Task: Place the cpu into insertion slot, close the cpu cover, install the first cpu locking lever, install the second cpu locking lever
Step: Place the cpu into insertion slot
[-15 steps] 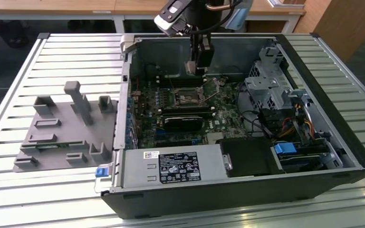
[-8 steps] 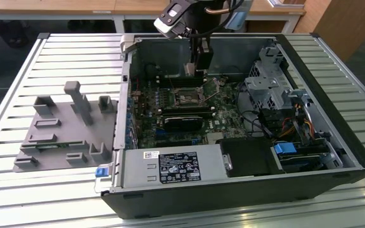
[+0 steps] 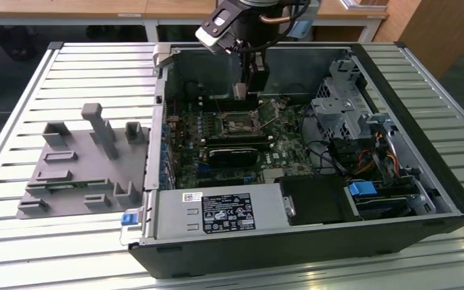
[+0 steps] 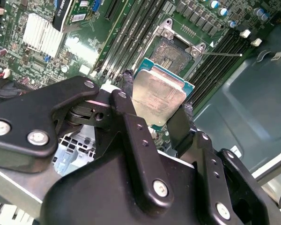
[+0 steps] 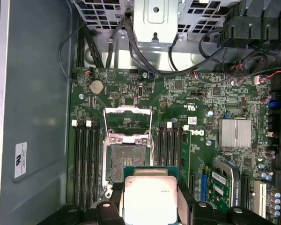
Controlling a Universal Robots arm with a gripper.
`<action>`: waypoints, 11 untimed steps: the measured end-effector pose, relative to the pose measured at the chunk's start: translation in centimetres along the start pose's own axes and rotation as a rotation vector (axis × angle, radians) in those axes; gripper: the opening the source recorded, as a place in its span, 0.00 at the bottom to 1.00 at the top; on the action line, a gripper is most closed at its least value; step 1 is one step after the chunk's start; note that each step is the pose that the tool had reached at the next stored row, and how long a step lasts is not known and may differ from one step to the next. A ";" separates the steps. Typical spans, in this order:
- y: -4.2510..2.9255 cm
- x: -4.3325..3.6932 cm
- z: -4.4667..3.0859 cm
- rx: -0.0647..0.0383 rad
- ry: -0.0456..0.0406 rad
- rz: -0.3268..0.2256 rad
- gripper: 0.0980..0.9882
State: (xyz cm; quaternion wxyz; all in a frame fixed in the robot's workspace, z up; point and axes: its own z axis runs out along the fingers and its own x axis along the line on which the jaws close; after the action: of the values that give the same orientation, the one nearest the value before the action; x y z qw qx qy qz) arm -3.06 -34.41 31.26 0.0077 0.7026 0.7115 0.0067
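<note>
My gripper (image 4: 155, 98) is shut on the cpu (image 4: 159, 93), a flat silvery-beige square with a green edge clamped between two black fingers (image 4: 127, 91). In the exterior view the gripper (image 3: 241, 93) hangs inside the open computer case with the cpu (image 3: 238, 91) a little above the green board. It is just behind the insertion slot (image 3: 238, 124) and apart from it. In the first wrist view the cpu (image 5: 151, 193) sits beside the bare dark slot (image 5: 127, 161). The cpu cover (image 5: 128, 108) stands swung open on the slot's other side. A thin locking lever (image 4: 222, 54) sticks out by the slot.
Long black memory slots (image 5: 83, 159) flank the socket. A black fan card (image 3: 234, 156) lies in front of it, and a power supply (image 3: 215, 212) fills the case front. A drive cage (image 3: 341, 112) with cables is at the exterior view's right. A grey fixture (image 3: 79, 163) sits on the slatted table.
</note>
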 end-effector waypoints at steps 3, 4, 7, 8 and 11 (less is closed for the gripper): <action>0.00 0.00 0.21 0.005 0.0000 0.000 0.49; 0.00 0.00 0.27 0.007 0.0001 0.000 0.49; -0.01 0.00 0.48 0.013 0.0001 0.000 0.49; -0.01 0.00 0.56 0.015 0.0001 0.000 0.49; -0.01 0.00 0.77 0.021 0.0003 0.000 0.49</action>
State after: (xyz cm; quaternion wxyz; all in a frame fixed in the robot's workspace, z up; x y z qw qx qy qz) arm -3.06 -34.40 30.49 0.0002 0.7026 0.7116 -0.0007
